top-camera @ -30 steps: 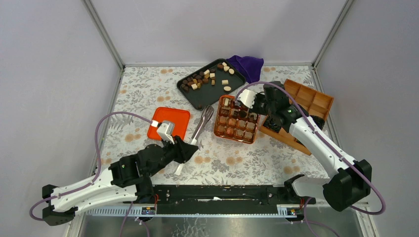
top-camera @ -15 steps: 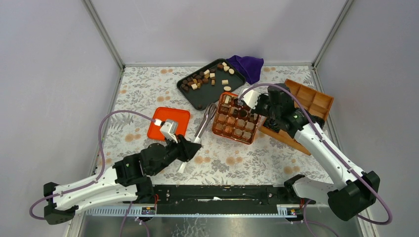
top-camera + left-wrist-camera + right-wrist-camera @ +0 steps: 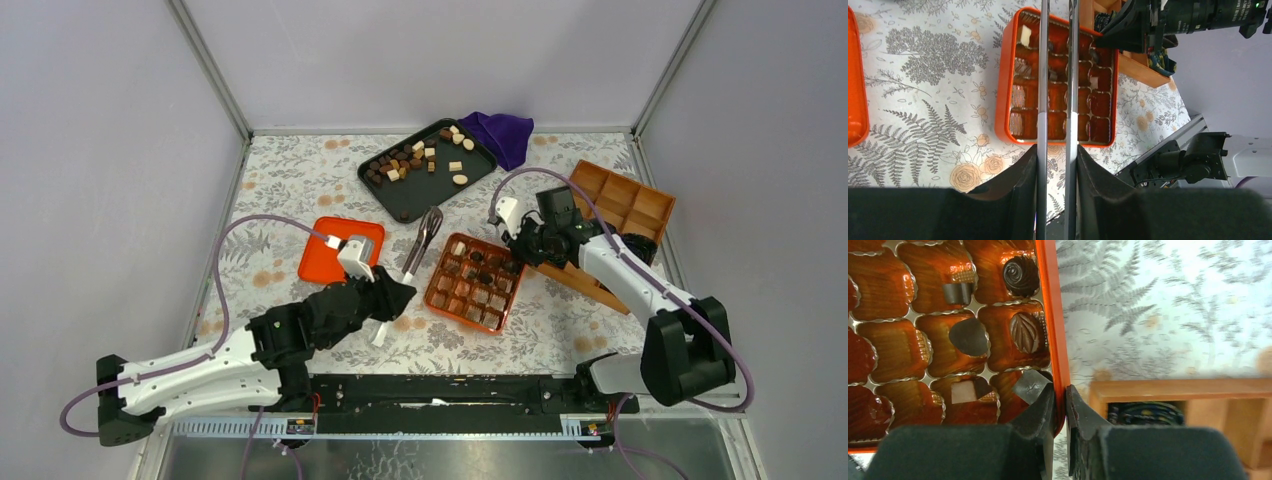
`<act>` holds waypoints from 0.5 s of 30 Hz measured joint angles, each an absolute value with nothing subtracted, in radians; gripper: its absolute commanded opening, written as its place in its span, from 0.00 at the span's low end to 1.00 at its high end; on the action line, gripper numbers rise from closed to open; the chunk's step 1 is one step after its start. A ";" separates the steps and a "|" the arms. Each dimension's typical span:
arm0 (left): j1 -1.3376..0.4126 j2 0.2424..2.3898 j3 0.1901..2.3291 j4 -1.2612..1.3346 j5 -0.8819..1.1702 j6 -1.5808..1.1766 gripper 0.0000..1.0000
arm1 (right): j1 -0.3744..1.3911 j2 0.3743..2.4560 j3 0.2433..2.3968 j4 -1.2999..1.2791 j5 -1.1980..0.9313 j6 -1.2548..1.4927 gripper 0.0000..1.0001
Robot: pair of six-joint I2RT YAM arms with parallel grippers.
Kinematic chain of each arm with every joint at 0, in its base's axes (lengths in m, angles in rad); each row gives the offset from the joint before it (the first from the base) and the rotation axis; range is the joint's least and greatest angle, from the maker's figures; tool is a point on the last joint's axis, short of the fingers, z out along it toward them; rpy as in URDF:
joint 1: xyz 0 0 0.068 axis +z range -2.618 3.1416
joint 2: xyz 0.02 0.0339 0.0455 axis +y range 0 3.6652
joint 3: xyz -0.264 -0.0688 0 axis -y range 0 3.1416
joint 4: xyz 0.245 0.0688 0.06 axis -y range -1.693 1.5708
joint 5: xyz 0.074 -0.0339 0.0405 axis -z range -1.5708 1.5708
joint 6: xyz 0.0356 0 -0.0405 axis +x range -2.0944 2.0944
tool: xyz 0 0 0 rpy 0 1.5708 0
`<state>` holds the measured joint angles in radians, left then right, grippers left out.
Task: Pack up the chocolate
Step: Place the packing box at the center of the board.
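Note:
The chocolate (image 3: 415, 160), small brown and cream pieces, lies on a black tray (image 3: 400, 196) at the back. An orange compartment box (image 3: 436, 277) near the middle holds a few pieces (image 3: 1026, 332). My left gripper (image 3: 393, 296) is shut on the handle end of metal tongs (image 3: 420, 240), whose arms (image 3: 1043, 75) reach out toward the black tray. My right gripper (image 3: 513, 244) is shut on the box's far right rim (image 3: 1060, 388). The box's orange rim (image 3: 1049, 300) runs between its jaws.
An orange lid (image 3: 340, 250) lies left of the tongs. A wooden divided box (image 3: 620, 205) holding dark crinkled rolls stands right of the orange box, its edge (image 3: 1168, 390) close to my right gripper. A purple cloth (image 3: 497, 132) lies behind the tray.
The right gripper has dragged the orange box toward the near edge and turned it a little. The left arm has moved right and forward with the tongs.

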<state>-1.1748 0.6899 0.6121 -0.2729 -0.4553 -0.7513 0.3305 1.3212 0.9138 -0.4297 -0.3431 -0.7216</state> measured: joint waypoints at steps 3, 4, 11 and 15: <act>-1.175 0.730 0.619 -0.275 -0.456 -0.785 0.35 | 0.331 1.365 0.887 -0.427 -0.390 -0.703 0.05; -1.175 0.743 0.623 -0.276 -0.456 -0.795 0.35 | 0.331 1.375 0.879 -0.427 -0.403 -0.698 0.06; -1.160 0.816 0.665 -0.306 -0.454 -0.837 0.36 | 0.332 1.438 0.874 -0.416 -0.450 -0.671 0.10; -1.104 0.838 0.703 -0.337 -0.446 -0.835 0.36 | 0.332 1.478 0.881 -0.411 -0.458 -0.628 0.16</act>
<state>-1.1038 0.8379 0.7033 -0.3367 -0.4458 -0.8352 0.3317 1.4780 0.8814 -0.4107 -0.4583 -0.6277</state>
